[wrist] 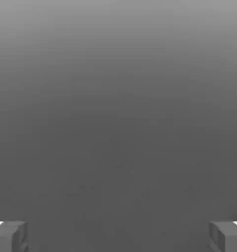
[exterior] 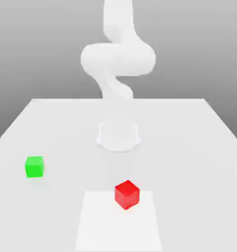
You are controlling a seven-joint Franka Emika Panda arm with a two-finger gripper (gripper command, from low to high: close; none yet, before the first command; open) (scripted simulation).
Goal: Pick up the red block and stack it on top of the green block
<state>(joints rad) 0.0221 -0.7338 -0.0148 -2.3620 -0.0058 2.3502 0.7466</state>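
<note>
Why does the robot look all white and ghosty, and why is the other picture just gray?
In the exterior view, bright light washes the white arm into the pale table, so its edges look soft, while the red block and green block stay vivid; in the hand view, a smooth gray haze darkens downward between the open gripper fingertips.

Everything here has that clean rendered look, no grain or texture anywhere. The red block [exterior: 126, 194] is smooth and plain, kind of plastic-looking, with flat bright faces and a slightly softer shade on its sides. Same deal with the green block [exterior: 34, 166]: smooth, uniform, no markings. The table [exterior: 189, 142] is a matt off-white, totally even, and the lighter square patch [exterior: 100, 226] on it looks just as flat, maybe paper-like. The arm [exterior: 118, 56] is smooth matt white with rounded shells. The fingertips [wrist: 12, 236] look dull grey, matt, hard-edged.
</note>
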